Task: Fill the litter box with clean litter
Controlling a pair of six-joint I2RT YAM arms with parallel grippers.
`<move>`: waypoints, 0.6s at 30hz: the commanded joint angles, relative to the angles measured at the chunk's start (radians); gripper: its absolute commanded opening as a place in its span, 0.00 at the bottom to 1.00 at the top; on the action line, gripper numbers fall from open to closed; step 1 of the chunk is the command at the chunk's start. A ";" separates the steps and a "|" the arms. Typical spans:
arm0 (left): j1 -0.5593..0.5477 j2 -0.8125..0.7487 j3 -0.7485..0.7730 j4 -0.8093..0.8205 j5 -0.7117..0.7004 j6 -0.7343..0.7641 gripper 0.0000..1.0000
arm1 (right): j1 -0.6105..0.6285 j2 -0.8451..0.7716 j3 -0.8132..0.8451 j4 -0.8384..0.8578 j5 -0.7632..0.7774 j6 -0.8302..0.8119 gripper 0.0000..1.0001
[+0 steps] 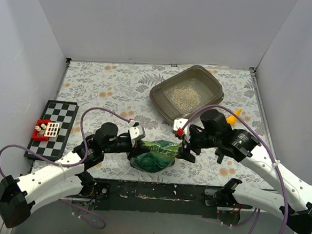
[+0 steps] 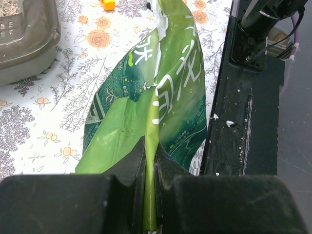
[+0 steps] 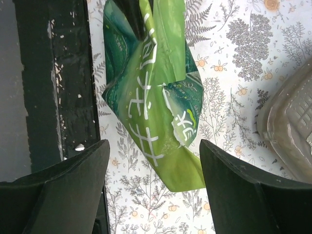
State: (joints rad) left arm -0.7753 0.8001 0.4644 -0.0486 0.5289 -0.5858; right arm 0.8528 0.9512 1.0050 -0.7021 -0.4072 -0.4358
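Note:
The grey-brown litter box (image 1: 214, 84) sits at the back right of the table with a patch of pale clean litter (image 1: 185, 96) in its middle. A glossy green bag (image 1: 154, 154) lies near the front edge between the two arms. My left gripper (image 1: 138, 145) is shut on the bag's left edge, and a fold of green film (image 2: 150, 195) is pinched between its fingers. My right gripper (image 1: 185, 147) stands open at the bag's right end, and the bag's corner (image 3: 187, 175) lies between its fingertips without touching either.
A yellow-orange scoop (image 1: 232, 118) lies just right of the litter box, partly behind my right arm. A checkerboard (image 1: 54, 128) with a small red tray (image 1: 42, 129) on it sits at the left. The black base rail (image 1: 156, 192) runs along the front edge.

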 commanded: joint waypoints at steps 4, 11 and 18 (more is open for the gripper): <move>0.005 -0.070 -0.018 0.012 -0.046 -0.034 0.00 | 0.002 0.009 -0.085 0.133 -0.039 -0.104 0.82; 0.005 -0.084 -0.023 0.010 -0.050 -0.026 0.00 | 0.011 0.060 -0.161 0.211 -0.091 -0.077 0.81; 0.004 -0.101 -0.030 0.012 -0.073 -0.023 0.00 | 0.014 0.123 -0.215 0.242 -0.150 -0.086 0.76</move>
State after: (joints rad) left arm -0.7753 0.7364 0.4351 -0.0559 0.4889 -0.6098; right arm 0.8597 1.0481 0.8089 -0.5034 -0.4946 -0.5095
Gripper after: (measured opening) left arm 0.034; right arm 0.782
